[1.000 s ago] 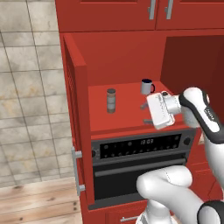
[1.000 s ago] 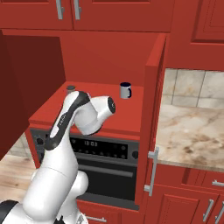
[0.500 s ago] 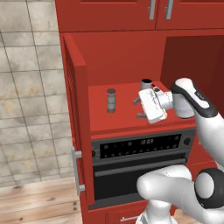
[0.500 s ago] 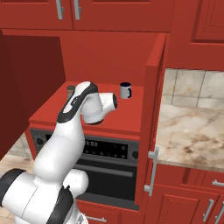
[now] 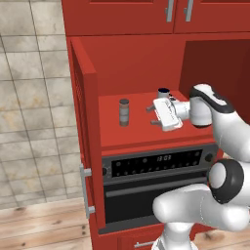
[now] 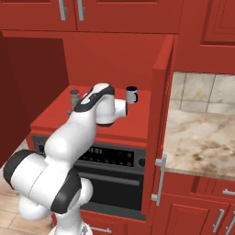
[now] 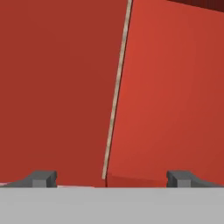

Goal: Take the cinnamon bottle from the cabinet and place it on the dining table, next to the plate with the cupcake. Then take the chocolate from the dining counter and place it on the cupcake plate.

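Note:
The cinnamon bottle, a small jar with a dark cap, stands upright on the red shelf inside the open cabinet. My gripper reaches into the cabinet just above the shelf. It points left toward the jar from a short way to its right and does not touch it. Its fingers are spread wide with nothing between them. In the hand view my gripper faces red cabinet panels. The plate, cupcake, chocolate and dining table are out of view.
A white mug stands at the back of the shelf behind my hand. The cabinet doors stand open on both sides. A black oven sits below the shelf. A beige marble worktop lies to the right.
The hand has swung left across the shelf, closer to the mug and the jar. The fingers stay spread.

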### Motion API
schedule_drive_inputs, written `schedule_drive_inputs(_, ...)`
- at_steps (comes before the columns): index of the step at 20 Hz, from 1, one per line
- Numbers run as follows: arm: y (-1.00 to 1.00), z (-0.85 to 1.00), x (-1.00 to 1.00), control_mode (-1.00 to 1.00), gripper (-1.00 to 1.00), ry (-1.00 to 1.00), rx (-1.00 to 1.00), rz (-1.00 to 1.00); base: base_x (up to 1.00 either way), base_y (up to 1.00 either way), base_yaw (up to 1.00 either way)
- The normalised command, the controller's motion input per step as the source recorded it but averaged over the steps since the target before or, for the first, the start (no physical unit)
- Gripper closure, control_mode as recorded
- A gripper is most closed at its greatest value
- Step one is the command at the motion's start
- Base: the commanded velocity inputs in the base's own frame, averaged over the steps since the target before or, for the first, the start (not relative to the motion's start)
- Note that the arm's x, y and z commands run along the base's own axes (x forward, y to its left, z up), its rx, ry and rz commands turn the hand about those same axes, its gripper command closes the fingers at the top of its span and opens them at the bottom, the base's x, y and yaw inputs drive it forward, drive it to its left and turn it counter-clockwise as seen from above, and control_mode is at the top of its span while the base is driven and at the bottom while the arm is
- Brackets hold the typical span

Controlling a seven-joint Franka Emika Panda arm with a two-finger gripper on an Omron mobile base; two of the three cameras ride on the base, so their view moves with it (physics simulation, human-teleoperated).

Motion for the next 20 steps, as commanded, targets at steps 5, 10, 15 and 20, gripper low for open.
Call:
schedule_drive_inputs(5,0.1,-0.01,0.39,-1.0,-1.0,0.0,0.03,0.0,0.0,0.0,0.0)
schedule_drive_inputs(10,0.0,-0.01,0.34,-1.0,-1.0,0.05,0.0,0.01,0.0,0.0,0.0)
schedule_drive_inputs(15,0.01,-0.21,0.33,-1.0,-1.0,0.08,0.0,0.02,0.0,0.0,0.0)
schedule_drive_inputs(20,0.13,-0.19,0.32,-1.0,-1.0,0.0,0.0,0.0,0.0,0.0,0.0)
